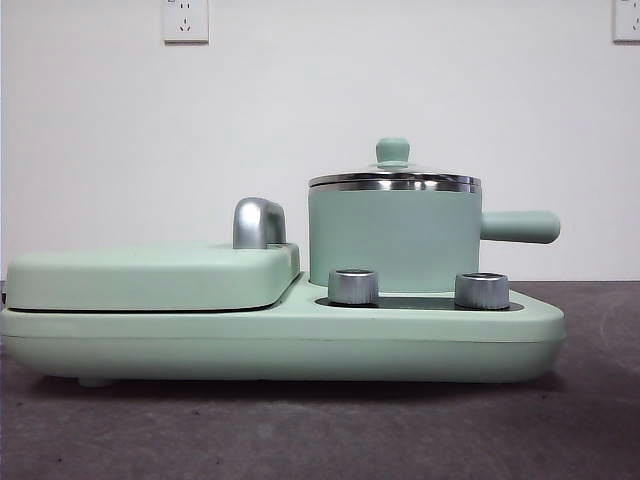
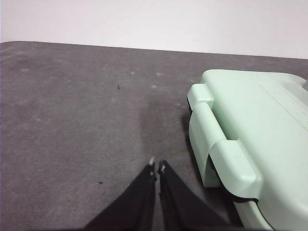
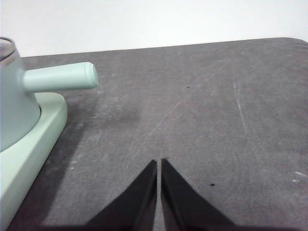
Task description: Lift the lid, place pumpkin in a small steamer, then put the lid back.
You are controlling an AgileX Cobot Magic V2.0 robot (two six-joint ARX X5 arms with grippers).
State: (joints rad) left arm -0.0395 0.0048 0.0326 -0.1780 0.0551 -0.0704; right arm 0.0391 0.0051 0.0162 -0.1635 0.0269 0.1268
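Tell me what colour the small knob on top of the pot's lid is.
Mint green, like the pot; the round knob on the silver-rimmed lid shows best in the front view.

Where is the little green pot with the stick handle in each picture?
Front view: the small steamer stands right of centre on the mint-green cooker base, lid on, handle pointing right.
Left wrist view: not in it; only the flat cover shows.
Right wrist view: at the left edge, the small steamer with its handle sticking out.
Shared landmark: the cooker base.
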